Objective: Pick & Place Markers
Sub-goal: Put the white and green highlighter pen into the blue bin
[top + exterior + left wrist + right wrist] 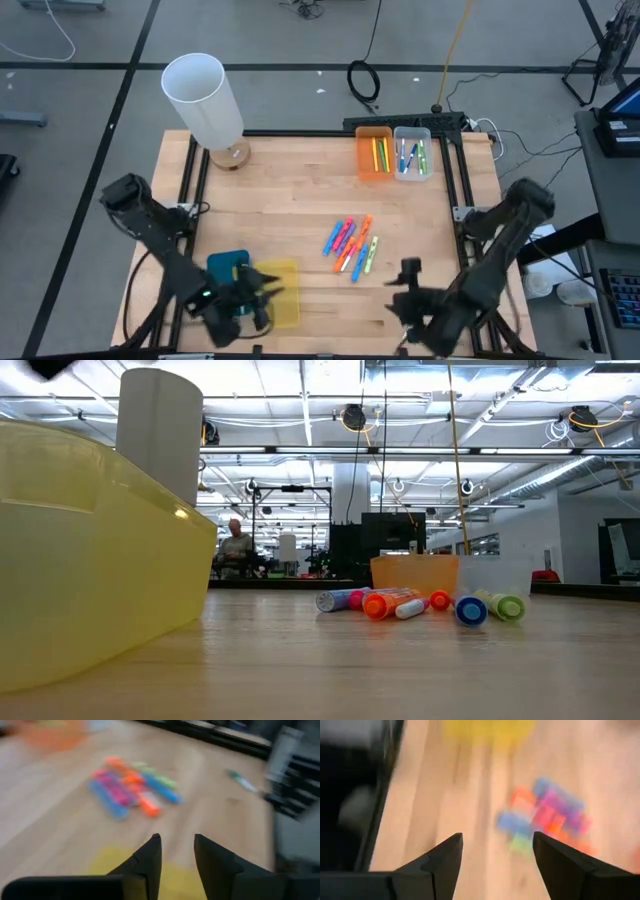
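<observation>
Fingers of the right gripper (496,851) stand partway open and empty, low over bare wood at the table's (300,190) near right corner. Loose markers (351,245) lie mid-table, ahead of those fingers and toward the left arm; right arm looks the nearer. Pens lie side by side in a loose fan, long axes slanting from near edge to far right. Left gripper (176,851) hangs over the yellow bin (282,292) at near left, fingers narrowly parted, holding nothing visible.

Markers: smooth plastic barrels, blue, pink, orange, green. Orange bin (373,150) and clear bin (412,152) at far edge already hold several. Table: pale wood planks.
</observation>
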`<state>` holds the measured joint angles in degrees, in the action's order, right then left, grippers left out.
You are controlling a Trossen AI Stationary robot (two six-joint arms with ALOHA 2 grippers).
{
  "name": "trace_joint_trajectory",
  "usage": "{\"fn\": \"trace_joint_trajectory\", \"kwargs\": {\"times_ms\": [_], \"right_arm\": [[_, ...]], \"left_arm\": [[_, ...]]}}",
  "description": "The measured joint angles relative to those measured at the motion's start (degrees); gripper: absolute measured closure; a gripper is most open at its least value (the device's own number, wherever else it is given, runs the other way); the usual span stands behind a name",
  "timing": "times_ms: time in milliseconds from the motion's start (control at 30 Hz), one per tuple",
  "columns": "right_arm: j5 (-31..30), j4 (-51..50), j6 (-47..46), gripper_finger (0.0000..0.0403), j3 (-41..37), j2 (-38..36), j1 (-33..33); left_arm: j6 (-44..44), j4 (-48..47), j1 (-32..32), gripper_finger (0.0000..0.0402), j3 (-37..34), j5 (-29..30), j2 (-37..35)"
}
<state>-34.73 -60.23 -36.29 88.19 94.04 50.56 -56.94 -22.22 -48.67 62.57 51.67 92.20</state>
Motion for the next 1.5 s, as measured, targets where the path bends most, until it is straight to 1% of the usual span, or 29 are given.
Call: {"fn": "trace_joint_trajectory", "kwargs": {"times_ms": [67, 133, 233, 300, 367, 433, 500, 633, 733, 833, 1000, 1233, 1367, 1500], "right_arm": [[7.13, -7.88, -2.17, 0.0174, 3.58, 5.5, -0.06], [12.16, -10.33, 0.13, 0.0179, 3.8, 9.63, 0.49], [18.17, -8.83, 3.13, 0.0186, 2.15, 13.97, 1.97], [22.2, -7.44, 2.79, 0.0187, 1.03, 16.48, 3.1], [26.47, -6.67, 0.5, 0.0185, 0.53, 18.4, 3.75], [28.6, -5.21, -1.32, 0.0184, 0.49, 19.24, 4.14], [28.43, -2.9, -1.77, 0.0185, 0.46, 19.41, 4.64], [26.46, 0.48, 0.67, 0.0191, -1.35, 19.32, 5.49], [28.76, 3.28, 0.44, 0.0192, -4.68, 19.25, 5.46], [29.51, 6.73, -0.52, 0.0191, -8.3, 18.85, 5.31], [32.29, 10.13, -1.43, 0.0193, -12.44, 17.23, 4.51], [35.67, 8.63, -0.68, 0.021, -16.92, 14.7, 4.38], [37.62, 12.35, -0.95, 0.0218, -19.58, 14.43, 4.25], [37.72, 15.34, -1.18, 0.0226, -20.27, 14.34, 4.27]], "left_arm": [[15.14, 11.48, 3.27, 0.0299, 0.0, -8.13, 0.02], [26.44, 19.92, 6.55, 0.0312, 0.0, -16.14, 0.02], [36.4, 25.76, 10.61, 0.0329, 0.0, -25.69, 0.02], [39.59, 26.58, 12.63, 0.0337, 0.0, -29.01, -0.27], [40.54, 26.58, 14.55, 0.0344, 0.0, -30.74, -0.56], [40.31, 25.6, 16.34, 0.0349, 0.02, -31.94, -0.57], [39.92, 24.69, 18.05, 0.0352, 0.0, -32.76, -0.52], [38.43, 24.24, 20.73, 0.0357, 0.0, -35.17, -0.52], [37.48, 24.08, 21.83, 0.0356, 0.0, -37.64, -0.52], [37.78, 23.99, 22.12, 0.0356, 0.0, -39.43, -0.52], [38.0, 23.65, 21.49, 0.0355, 0.0, -39.83, -0.52], [38.66, 23.36, 20.09, 0.0355, 0.01, -39.82, -0.52], [38.65, 23.21, 19.63, 0.0355, 0.02, -39.83, -0.52], [38.63, 23.21, 19.63, 0.0355, 0.0, -39.79, -0.52]]}}
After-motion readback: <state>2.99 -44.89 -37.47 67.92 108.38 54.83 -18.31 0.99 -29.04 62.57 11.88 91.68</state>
